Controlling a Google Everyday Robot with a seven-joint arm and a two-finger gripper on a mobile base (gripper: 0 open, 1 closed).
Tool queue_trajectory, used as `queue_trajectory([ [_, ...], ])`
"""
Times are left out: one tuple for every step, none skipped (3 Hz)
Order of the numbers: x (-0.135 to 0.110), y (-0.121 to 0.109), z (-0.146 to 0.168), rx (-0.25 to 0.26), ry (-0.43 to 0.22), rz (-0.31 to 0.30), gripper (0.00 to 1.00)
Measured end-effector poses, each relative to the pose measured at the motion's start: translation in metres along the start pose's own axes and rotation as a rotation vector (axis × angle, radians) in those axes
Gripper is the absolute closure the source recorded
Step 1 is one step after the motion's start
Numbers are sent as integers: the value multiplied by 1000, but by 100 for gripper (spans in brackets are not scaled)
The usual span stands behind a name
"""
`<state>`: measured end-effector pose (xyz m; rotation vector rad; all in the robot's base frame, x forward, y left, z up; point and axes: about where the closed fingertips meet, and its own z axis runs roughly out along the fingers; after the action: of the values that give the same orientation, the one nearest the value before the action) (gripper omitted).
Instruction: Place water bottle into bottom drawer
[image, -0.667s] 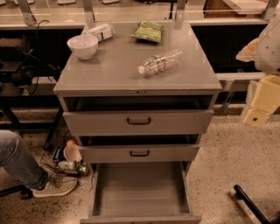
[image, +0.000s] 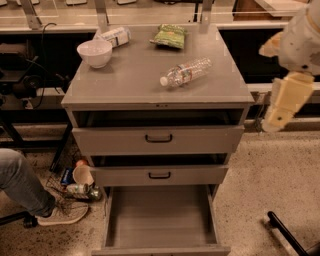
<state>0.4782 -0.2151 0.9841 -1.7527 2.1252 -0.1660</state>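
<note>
The water bottle (image: 185, 73), clear with a white cap and a red and green label band, lies on its side on the grey cabinet top (image: 135, 80), right of centre. The bottom drawer (image: 159, 220) is pulled out wide, and its plain grey inside holds nothing. My gripper (image: 283, 103), a cream part hanging from the white arm (image: 302, 40), is at the right edge of the view. It is beside the cabinet's right side, clear of the bottle and higher than the cabinet top.
A white bowl (image: 95, 52), a white wrapped packet (image: 115, 36) and a green snack bag (image: 170, 36) sit at the back of the cabinet top. The two upper drawers (image: 159, 140) stand slightly ajar. A person's leg and shoe (image: 30, 195) and floor clutter (image: 80, 180) are at the left. A black bar (image: 287, 232) lies on the floor at lower right.
My arm and gripper have moved a little left, closer to the cabinet's right side. The bottle and drawers have not moved.
</note>
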Motion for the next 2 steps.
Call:
queue_trajectory([
  [-17, -45, 26, 51, -5, -95, 0],
  [-38, -82, 57, 70, -8, -176, 0],
])
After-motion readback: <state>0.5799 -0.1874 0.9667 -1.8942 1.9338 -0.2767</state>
